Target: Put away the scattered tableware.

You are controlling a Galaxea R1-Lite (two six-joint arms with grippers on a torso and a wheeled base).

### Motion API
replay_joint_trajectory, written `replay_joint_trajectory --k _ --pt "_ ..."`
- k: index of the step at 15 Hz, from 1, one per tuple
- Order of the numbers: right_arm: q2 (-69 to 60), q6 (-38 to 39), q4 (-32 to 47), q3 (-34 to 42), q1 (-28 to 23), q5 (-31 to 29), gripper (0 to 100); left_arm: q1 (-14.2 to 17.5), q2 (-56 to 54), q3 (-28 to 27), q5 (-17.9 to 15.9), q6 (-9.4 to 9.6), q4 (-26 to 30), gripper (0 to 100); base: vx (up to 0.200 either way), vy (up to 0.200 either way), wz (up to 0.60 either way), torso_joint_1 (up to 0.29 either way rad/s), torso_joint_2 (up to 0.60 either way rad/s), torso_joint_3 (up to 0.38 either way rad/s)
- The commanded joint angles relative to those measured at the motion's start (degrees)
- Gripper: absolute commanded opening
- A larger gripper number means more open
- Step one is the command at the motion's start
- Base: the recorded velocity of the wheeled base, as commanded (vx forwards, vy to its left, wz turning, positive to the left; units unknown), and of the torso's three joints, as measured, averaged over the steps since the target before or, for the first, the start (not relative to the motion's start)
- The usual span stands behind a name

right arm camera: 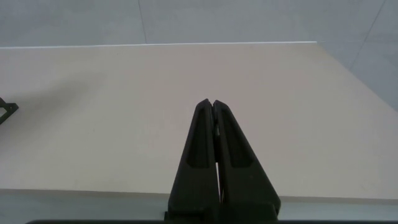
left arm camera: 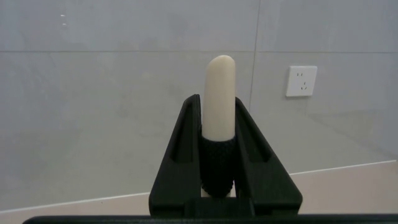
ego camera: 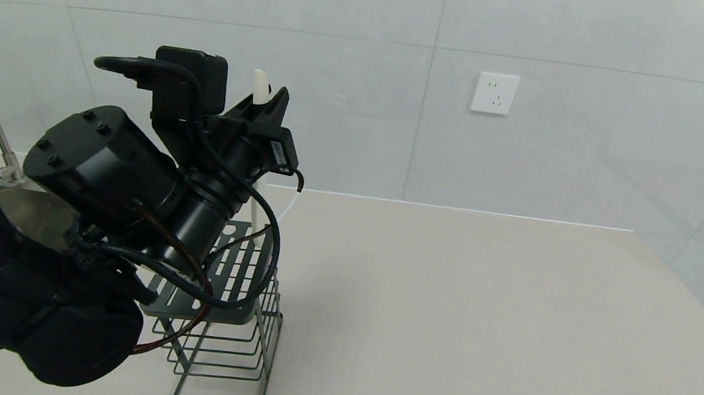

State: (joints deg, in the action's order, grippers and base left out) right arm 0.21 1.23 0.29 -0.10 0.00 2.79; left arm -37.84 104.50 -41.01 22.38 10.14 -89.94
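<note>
Head view has the left hand (ego camera: 263,108) raised above the dark grey wire rack (ego camera: 229,358) on the beige desk (ego camera: 478,323). It's clamped on a cream-white, round-tipped utensil handle (ego camera: 261,83) that pokes up past its fingertips. The right hand (right arm camera: 212,112) hangs over the desk, fingers pressed flat together.
</note>
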Motion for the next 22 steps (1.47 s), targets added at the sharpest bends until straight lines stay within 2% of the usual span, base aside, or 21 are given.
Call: replay_joint_trajectory --k 1,3,5,8,12,16,22 --pt "0.0 0.0 0.0 0.0 0.0 0.0 0 0.0 -0.1 0.1 0.0 -0.04 -0.1 0 0.000 0.000 0.00 0.000 0.00 0.000" --pt "0.0 0.0 0.0 0.0 0.0 0.1 0 0.0 0.0 0.3 0.1 0.05 -0.1 0 0.000 0.000 0.00 0.000 0.00 0.000" --pt "0.0 0.0 0.0 0.0 0.0 0.0 0 -0.4 -0.9 3.8 0.1 0.05 -0.1 0 0.000 0.000 0.00 0.000 0.00 0.000" --pt "0.0 0.0 0.0 0.0 0.0 0.0 0 -0.7 -2.3 5.1 0.1 0.05 -0.1 0 0.000 0.000 0.00 0.000 0.00 0.000" --pt "0.0 0.0 0.0 0.0 0.0 0.1 0 -1.4 -2.7 9.7 0.3 -0.04 -0.1 0 0.000 0.000 0.00 0.000 0.00 0.000" --pt "0.0 0.0 0.0 0.0 0.0 0.1 0 -2.2 0.3 9.6 0.3 -0.74 -0.1 0 0.000 0.000 0.00 0.000 0.00 0.000" --pt "0.0 0.0 0.0 0.0 0.0 0.1 0 -4.0 3.3 9.0 0.2 -0.74 -0.1 0 0.000 0.000 0.00 0.000 0.00 0.000"
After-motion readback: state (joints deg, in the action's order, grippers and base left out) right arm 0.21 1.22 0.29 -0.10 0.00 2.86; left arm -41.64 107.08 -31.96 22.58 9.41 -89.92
